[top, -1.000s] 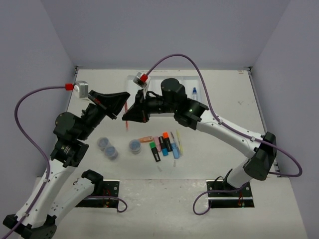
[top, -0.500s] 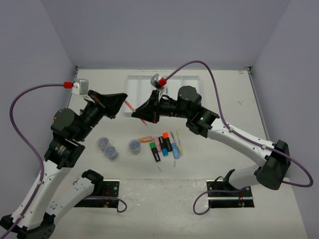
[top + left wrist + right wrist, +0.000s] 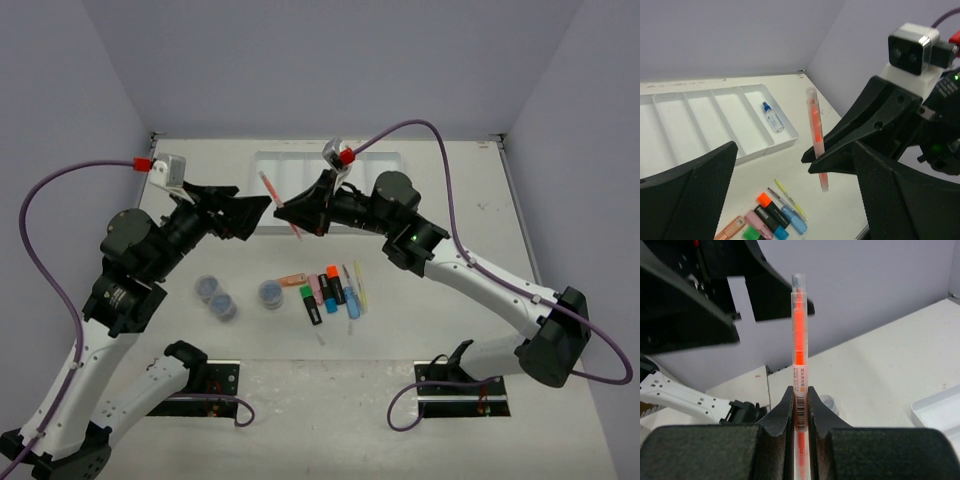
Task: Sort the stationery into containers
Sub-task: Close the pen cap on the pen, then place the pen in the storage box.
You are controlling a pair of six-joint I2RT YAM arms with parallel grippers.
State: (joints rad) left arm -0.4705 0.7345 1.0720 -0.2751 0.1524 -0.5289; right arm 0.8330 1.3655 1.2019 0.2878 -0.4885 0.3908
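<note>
A thin orange-red pen hangs in the air in front of the white tray, with my right gripper shut on its middle. The right wrist view shows the pen upright between the shut right gripper. My left gripper is open, its fingers wide apart on either side of the pen without touching it. In the tray's rightmost compartment lies a small blue-capped bottle. Highlighters and thin pens lie on the table below.
Three round clear tubs with blue contents stand left of the highlighters. The tray has five long compartments. Both arms' cables arc overhead. Grey walls close the table at the back and sides.
My left gripper has opened and let go of the pen. The right gripper keeps the pen and has moved right and back with it, the pen now more upright.
</note>
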